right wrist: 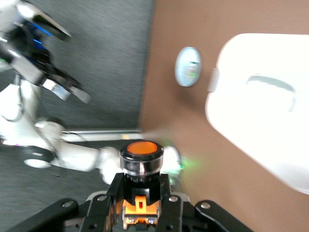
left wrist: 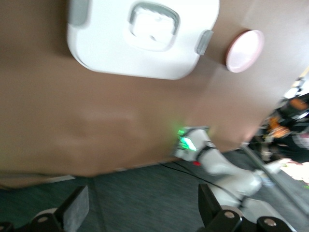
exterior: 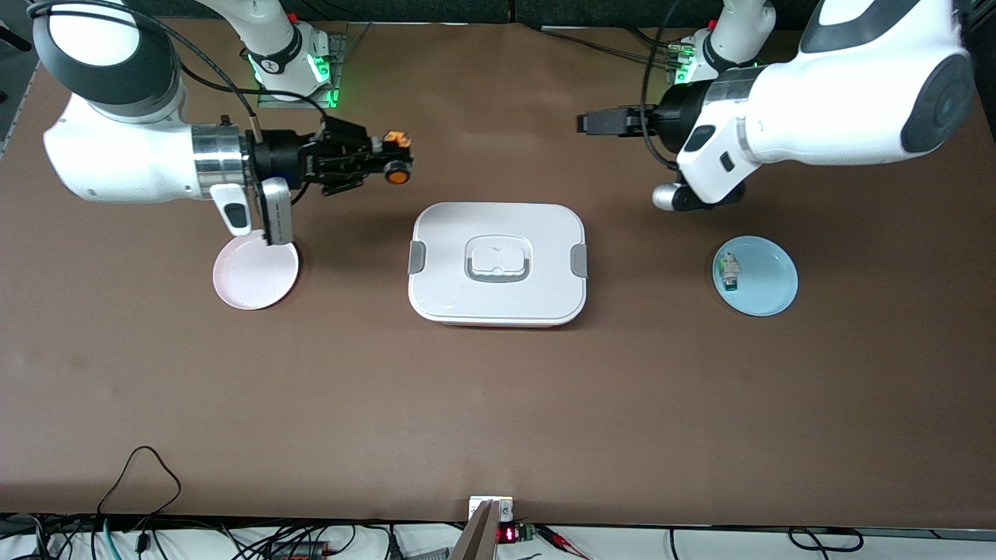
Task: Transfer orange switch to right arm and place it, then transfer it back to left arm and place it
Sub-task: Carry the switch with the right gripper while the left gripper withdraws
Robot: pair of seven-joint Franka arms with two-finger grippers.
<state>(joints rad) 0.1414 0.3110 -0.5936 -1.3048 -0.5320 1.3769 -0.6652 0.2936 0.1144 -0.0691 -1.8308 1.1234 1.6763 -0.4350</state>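
The orange switch, black with an orange end, sits sideways in my right gripper, which is shut on it in the air over the bare table between the pink plate and the box. In the right wrist view the switch stands between the black fingers, orange face outward, with the white box off to one side. My left gripper hangs over the table toward the left arm's end, pointing at the right gripper. Its fingers are wide apart with nothing between them, so it is open.
A pink plate lies under the right wrist. A blue plate toward the left arm's end holds a small white-and-green part. The lidded box with grey clasps lies mid-table between the two plates. Cables run along the table's front edge.
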